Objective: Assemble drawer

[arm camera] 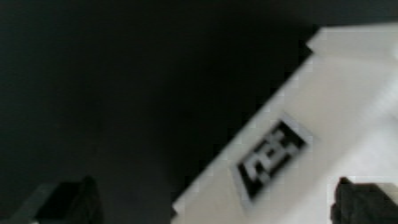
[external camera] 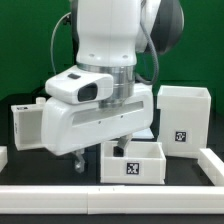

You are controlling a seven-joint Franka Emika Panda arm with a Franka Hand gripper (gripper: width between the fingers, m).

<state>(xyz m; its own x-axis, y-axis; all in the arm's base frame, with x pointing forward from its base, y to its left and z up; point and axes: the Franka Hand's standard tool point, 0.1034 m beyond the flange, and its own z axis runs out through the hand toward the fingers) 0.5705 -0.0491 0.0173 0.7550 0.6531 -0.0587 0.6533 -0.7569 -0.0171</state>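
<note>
The large white cube-like drawer casing [external camera: 183,118] stands at the exterior view's right, its tag facing front. A shallow white tray [external camera: 133,161] with a tag on its front wall sits front centre. A second white tray [external camera: 25,125] stands at the exterior view's left. My gripper [external camera: 121,149] hangs over the front tray's left edge, mostly hidden by the arm. In the wrist view the gripper [arm camera: 217,206] is open, with dark fingertips [arm camera: 75,200] far apart. A white tagged part [arm camera: 302,130] lies between and below them, untouched.
A white rail [external camera: 110,190] runs along the table's front edge and another [external camera: 214,164] along the exterior view's right. The black table [external camera: 50,165] shows between the left tray and the front tray. The arm's body blocks the middle of the scene.
</note>
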